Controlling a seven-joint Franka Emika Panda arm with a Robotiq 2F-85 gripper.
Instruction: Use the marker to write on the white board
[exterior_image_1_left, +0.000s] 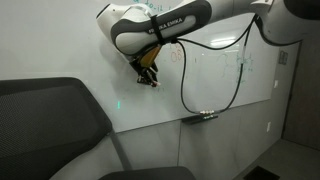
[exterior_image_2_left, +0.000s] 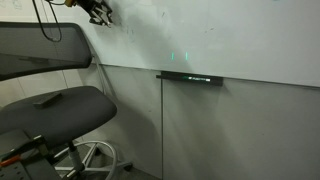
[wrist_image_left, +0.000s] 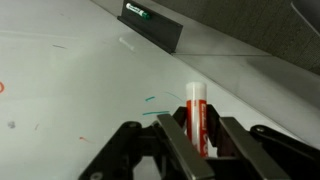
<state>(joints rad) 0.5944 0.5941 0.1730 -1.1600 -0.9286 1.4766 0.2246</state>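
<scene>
My gripper (wrist_image_left: 197, 135) is shut on a red and white marker (wrist_image_left: 196, 112), whose white tip points at the white board (wrist_image_left: 70, 90). The board is glossy white with faint teal strokes (wrist_image_left: 150, 106) just left of the marker tip and an orange mark at the far left. In an exterior view the gripper (exterior_image_1_left: 147, 75) is held against the board (exterior_image_1_left: 60, 45) below the arm's white wrist. In an exterior view the gripper (exterior_image_2_left: 100, 14) is at the top left, at the board (exterior_image_2_left: 230, 35). Whether the tip touches the board I cannot tell.
A dark tray (exterior_image_1_left: 201, 117) sits on the board's lower ledge; it also shows in the exterior view (exterior_image_2_left: 190, 78) and the wrist view (wrist_image_left: 152, 22). A black cable (exterior_image_1_left: 185, 85) hangs from the arm. A grey office chair (exterior_image_2_left: 55, 105) stands in front of the wall.
</scene>
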